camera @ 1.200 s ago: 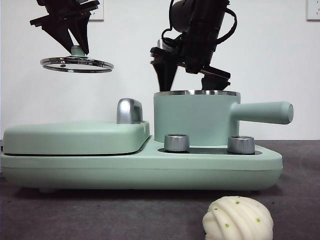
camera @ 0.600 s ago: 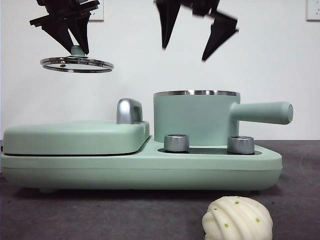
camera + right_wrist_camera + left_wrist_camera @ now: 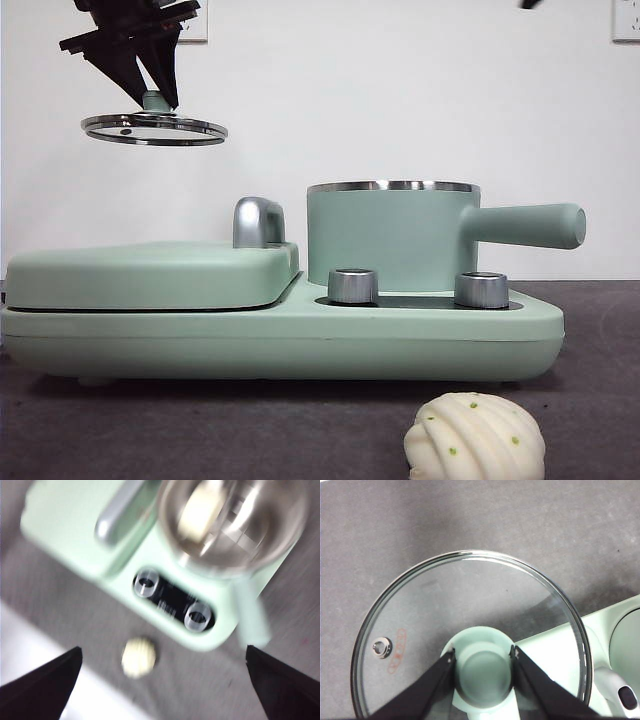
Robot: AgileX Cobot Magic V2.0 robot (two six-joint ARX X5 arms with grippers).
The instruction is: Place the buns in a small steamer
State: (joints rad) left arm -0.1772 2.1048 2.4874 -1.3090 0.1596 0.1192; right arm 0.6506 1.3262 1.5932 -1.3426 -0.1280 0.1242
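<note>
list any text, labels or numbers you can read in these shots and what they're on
Nothing can be read.
Glass lid, held by its knob in the left claw: an orange printed mark beside the steam vent, too small to read.
Black control panel between the two knobs on the cooker base: pale markings, too blurred to read.
Ridged bun and small steamer: no text visible.

The small steamer is mint green with a shiny silver rim. The bun at the bottom of the front view is white with twisty ridges and tiny green dots. Another bun, cream coloured, looks blurry. The lid at upper left is clear glass with a green knob. The table is dark grey.
</note>
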